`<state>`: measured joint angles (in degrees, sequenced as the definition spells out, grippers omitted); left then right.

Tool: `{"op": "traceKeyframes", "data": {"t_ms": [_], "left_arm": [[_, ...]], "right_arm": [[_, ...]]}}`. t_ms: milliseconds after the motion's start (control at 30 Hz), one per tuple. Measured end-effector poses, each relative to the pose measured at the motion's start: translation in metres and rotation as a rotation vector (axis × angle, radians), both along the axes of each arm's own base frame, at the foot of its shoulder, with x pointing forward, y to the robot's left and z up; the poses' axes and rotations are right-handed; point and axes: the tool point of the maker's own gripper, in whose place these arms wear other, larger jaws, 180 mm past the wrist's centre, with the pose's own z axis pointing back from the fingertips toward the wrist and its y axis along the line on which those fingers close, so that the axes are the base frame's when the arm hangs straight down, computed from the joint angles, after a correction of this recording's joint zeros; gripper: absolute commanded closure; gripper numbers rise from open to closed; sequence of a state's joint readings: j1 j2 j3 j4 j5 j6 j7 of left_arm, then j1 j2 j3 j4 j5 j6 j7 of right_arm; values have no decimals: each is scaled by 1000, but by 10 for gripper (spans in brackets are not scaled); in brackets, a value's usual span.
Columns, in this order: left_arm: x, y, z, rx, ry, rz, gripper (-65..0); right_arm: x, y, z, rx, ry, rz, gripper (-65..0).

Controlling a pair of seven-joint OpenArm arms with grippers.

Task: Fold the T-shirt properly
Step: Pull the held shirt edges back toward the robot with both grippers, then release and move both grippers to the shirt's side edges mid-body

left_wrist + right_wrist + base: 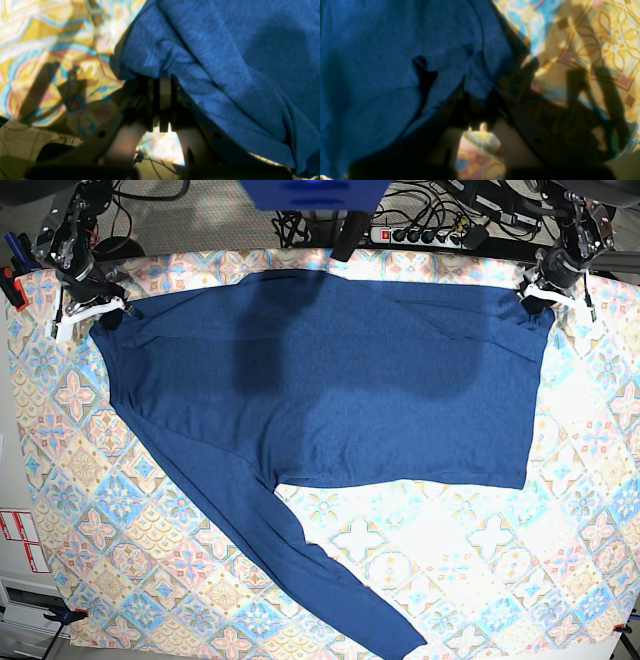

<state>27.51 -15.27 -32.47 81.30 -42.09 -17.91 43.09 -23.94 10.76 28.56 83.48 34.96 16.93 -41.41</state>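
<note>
So the T-shirt point(360, 380) is a plain dark blue long-sleeved knit, slightly heathered, no print anywhere. It's spread mostly flat and sideways across the far half of the tabletop, body stretched wide with its two far corners pulled out and lifted a bit. One long sleeve runs diagonally toward the near edge. A few soft wrinkles gather by the raised corners.
</note>
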Motion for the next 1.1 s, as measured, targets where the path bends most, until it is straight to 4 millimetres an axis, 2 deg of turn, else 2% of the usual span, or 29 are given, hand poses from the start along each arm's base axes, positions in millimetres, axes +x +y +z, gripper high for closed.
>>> {"op": "traceKeyframes", "data": {"t_ms": [233, 333, 400, 500, 833, 1000, 1100], "left_arm": [[-3, 0, -1, 0, 6, 0, 0], [-6, 0, -1, 1, 12, -3, -1], [-6, 1, -1, 3, 12, -2, -29], [-6, 2, -1, 4, 14, 0, -82], [-16, 9, 1, 24, 22, 2, -311], [-28, 12, 2, 27, 29, 6, -336], [-31, 22, 16, 50, 29, 43, -337]], "right_arm": [[-1, 0, 0, -3, 3, 1, -13], [-3, 1, -2, 1, 21, 7, -71], [-7, -2, -4, -6, 38, 4, -117], [-10, -15, 1, -24, 32, -29, -148], [-14, -33, 7, -51, 22, -83, -148], [-12, -32, 8, -49, 15, -83, -148], [-11, -34, 9, -54, 9, -84, -149]]}}
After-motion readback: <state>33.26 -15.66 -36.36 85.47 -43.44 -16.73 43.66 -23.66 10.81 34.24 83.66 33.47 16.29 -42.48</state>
